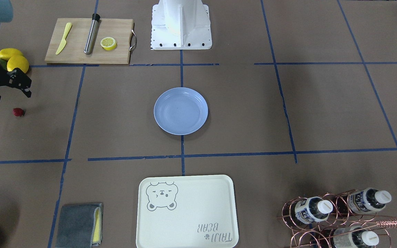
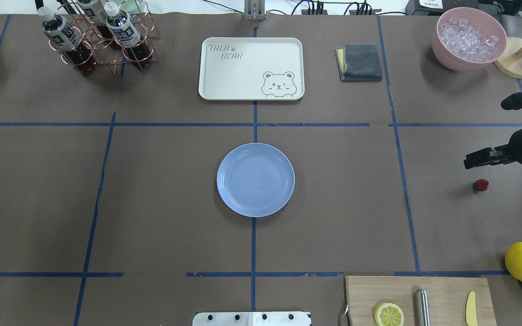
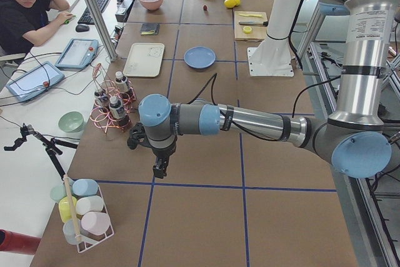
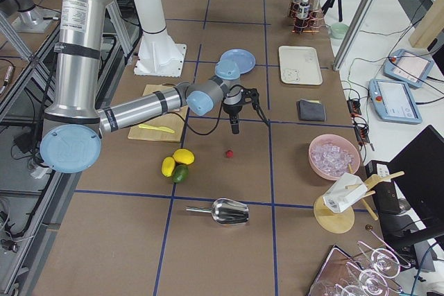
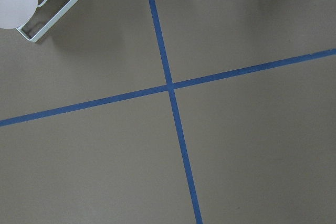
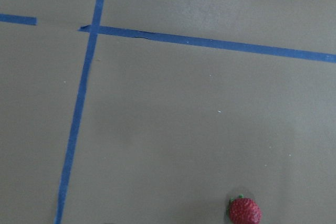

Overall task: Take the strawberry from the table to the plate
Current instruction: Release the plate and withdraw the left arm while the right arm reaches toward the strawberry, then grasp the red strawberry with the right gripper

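Seems mid-approach, with right gripper [image 1: 12, 95] open and empty at 12 o'clock of the strawberry [image 1: 18, 112]; likely needs lowering to the worktop [image 1: 115, 120], closing, then carrying to the plate [image 1: 181, 110].

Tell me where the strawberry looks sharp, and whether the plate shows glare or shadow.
Right wrist view: the strawberry is fairly sharp, at the bottom edge. Overhead view: small but clear, faint shadow beside it; the plate evenly lit. Front-facing view: soft sheen on the plate, thin shadow along its lower rim.
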You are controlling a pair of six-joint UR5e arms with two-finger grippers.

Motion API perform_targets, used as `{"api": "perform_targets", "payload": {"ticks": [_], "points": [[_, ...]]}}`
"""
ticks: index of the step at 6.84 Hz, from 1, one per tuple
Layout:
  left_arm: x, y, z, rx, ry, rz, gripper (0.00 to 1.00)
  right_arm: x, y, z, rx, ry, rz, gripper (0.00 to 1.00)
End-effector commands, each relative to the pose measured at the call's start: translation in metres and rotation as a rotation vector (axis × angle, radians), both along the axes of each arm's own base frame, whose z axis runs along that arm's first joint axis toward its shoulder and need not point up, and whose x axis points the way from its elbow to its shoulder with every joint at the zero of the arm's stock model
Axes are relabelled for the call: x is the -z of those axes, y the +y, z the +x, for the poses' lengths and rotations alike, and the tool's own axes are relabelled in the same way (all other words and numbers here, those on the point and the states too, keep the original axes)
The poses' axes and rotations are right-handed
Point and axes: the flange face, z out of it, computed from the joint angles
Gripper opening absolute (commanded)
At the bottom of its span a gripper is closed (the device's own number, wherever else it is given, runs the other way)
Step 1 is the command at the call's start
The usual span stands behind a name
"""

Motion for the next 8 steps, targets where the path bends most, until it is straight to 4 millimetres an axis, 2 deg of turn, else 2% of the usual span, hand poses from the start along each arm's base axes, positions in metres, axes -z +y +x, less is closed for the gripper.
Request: {"api": "perform_targets", "payload": {"ticks": [1,2,4,5,7,8], "points": [[0.0,0.0,0.0,0.0,-0.001,0.002,1.0,-0.073,0.012,-0.002,-0.017,-0.006,0.064,1.0],[-0.001,0.001,0.0,0.0,0.0,-0.001,1.0,-0.09,0.014,-0.008,-0.012,0.008,0.069,0.99],[-0.006,0.006,0.0,0.0,0.0,-0.012,1.0,-0.099,0.02,-0.031,0.005,0.057,0.102,0.99],[-0.006,0.006,0.0,-0.001,0.001,-0.012,1.0,-0.098,0.02,-0.033,0.013,0.056,0.107,0.98],[-0.003,0.006,0.0,-0.001,0.003,-0.007,1.0,-0.102,0.021,-0.035,0.022,0.062,0.106,0.63],[-0.002,0.006,0.0,-0.001,0.003,-0.004,1.0,-0.102,0.021,-0.035,0.022,0.062,0.106,0.35]]}}
